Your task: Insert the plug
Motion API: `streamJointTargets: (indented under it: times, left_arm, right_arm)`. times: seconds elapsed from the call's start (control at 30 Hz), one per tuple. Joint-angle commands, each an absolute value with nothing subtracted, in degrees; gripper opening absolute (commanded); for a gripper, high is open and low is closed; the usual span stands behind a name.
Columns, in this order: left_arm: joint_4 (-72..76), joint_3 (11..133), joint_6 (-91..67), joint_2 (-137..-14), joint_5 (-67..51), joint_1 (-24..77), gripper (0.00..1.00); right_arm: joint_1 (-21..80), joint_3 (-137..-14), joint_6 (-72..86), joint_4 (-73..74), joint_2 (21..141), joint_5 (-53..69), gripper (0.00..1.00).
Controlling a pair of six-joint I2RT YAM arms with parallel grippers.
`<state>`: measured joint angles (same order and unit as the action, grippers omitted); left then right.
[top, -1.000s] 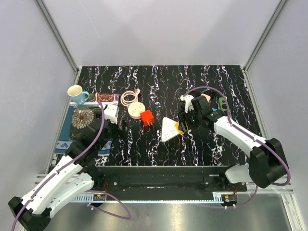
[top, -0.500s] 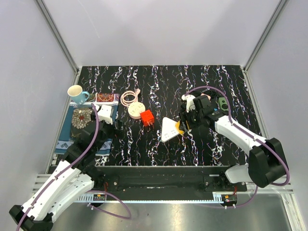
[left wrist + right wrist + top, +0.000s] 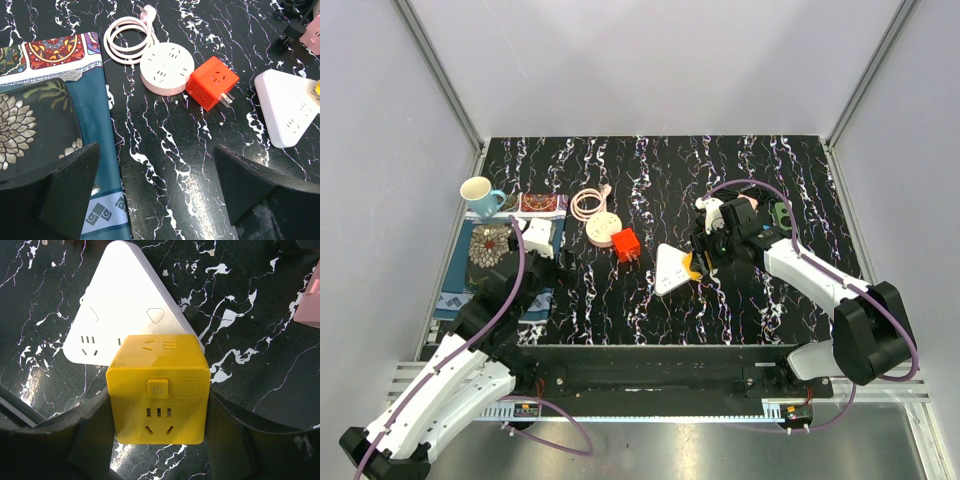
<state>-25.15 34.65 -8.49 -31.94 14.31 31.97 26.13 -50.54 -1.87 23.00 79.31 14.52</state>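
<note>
**Yellow plug clamped at the triangular strip**

My right pincer [image 3: 159, 412] was closed on the yellow plug cube [image 3: 159, 390], one finger pressed against each side, with the cube's button and socket face turned up toward the wrist camera. From that camera the cube overlapped one edge of the white triangular strip [image 3: 120, 305]. I could not tell whether its pins sat in a socket. From above, the cube [image 3: 692, 265] lay against the right edge of the strip [image 3: 668, 268], about mid-counter and a little right of centre. A pink adapter [image 3: 309, 300] lay just to the right of them.

My left pincer [image 3: 156, 155] stood wide apart with nothing between its fingers, hanging above the counter [image 3: 170, 165] beside the patterned cloth [image 3: 102, 125] on the left. Ahead of it I saw the red cube adapter [image 3: 212, 82] touching the round white strip [image 3: 166, 75], whose pale cable [image 3: 129, 37] was coiled just beyond. A dark plate [image 3: 492, 245] rested on the cloth, and a mug [image 3: 478, 193] stood at its far left corner.
</note>
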Motion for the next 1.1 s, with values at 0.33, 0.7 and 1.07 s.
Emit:
streamJointTargets:
  times: [0.33, 0.7, 1.07]
  left_arm:
    - [-22.06, 34.45, -7.56, -31.29, 15.38, 31.64, 0.99]
    - [-22.06, 34.37, -7.47, -31.20, 15.29, 31.55, 0.99]
    - [-22.06, 34.37, -7.47, -31.20, 15.12, 31.38, 0.99]
  right_arm:
    - [25.84, -51.86, -2.46, 18.81, 78.58, 12.48, 0.00]
    - [25.84, -50.80, -3.42, 18.72, 80.77, 15.03, 0.00]
    - [26.02, -50.53, -5.10, 20.48, 82.00, 15.38, 0.00]
